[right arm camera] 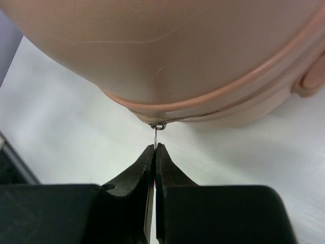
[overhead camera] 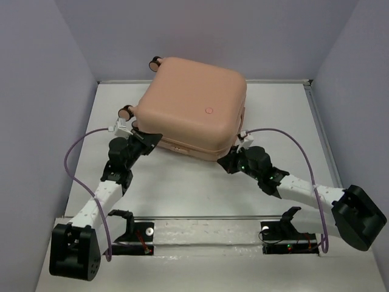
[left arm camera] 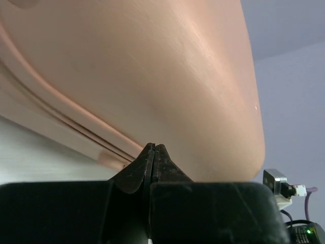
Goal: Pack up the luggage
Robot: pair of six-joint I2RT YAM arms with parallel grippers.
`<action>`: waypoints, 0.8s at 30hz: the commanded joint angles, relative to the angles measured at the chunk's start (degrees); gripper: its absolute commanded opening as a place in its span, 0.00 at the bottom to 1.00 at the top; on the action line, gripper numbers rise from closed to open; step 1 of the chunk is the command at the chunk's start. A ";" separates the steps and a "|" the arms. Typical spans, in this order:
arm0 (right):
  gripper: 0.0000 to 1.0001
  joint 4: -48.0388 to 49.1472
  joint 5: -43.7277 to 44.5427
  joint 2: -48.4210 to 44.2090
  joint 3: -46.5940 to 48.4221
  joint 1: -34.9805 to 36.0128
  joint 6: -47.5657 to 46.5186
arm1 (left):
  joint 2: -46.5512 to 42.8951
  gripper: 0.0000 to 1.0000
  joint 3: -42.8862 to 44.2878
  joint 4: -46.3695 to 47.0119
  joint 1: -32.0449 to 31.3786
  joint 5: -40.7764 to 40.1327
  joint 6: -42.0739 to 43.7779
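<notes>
Though the suitcase by tabletop's far edge looked stiff & slick, zip pull gave purchase.
R gripper pinched it; L gripper closed, catch unclear.

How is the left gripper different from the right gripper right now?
The right gripper pinches a thin metal zipper pull; the left gripper shows nothing in its grip. The left gripper sits at the near left corner of the luggage, the right gripper at its near right corner. Both are shut, with their tips close against the luggage.
</notes>
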 commanded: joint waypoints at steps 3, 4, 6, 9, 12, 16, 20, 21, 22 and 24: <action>0.07 0.48 -1.43 -1.08 -0.23 5.16 1.73 | -3.41 0.06 2.57 -6.64 -19.59 -10.80 11.73; 0.07 -1.09 -1.08 -1.27 0.56 5.15 1.46 | -1.58 0.06 2.66 -6.73 -21.47 -11.44 12.35; 0.07 -2.33 -0.03 -1.97 0.48 5.15 1.37 | 0.62 0.06 3.44 -6.47 -24.02 -12.75 13.66; 0.07 -4.18 1.73 -4.33 -1.27 5.15 1.64 | 5.89 0.06 5.55 -5.94 -26.67 -12.77 16.47; 0.07 -5.24 2.09 -6.97 -2.07 4.63 1.29 | 12.31 0.09 9.49 -5.24 -29.39 -12.41 18.50; 0.07 -5.33 -1.51 -8.13 -1.02 4.63 0.67 | 19.25 0.16 13.37 0.46 -30.98 -12.94 18.16; 0.07 4.77 -1.09 1.68 5.28 15.05 3.39 | 29.36 0.12 19.96 3.37 -30.98 -13.90 17.89; 0.07 1.99 2.92 11.99 16.45 22.66 0.96 | 31.03 0.11 22.41 3.64 -30.89 -13.21 17.54; 0.07 0.31 6.44 16.88 21.87 25.86 -0.46 | 32.43 0.10 23.39 3.90 -30.98 -12.68 17.19; 0.07 1.08 11.30 20.88 24.91 28.44 0.39 | 35.25 0.06 24.54 5.31 -30.02 -10.49 16.49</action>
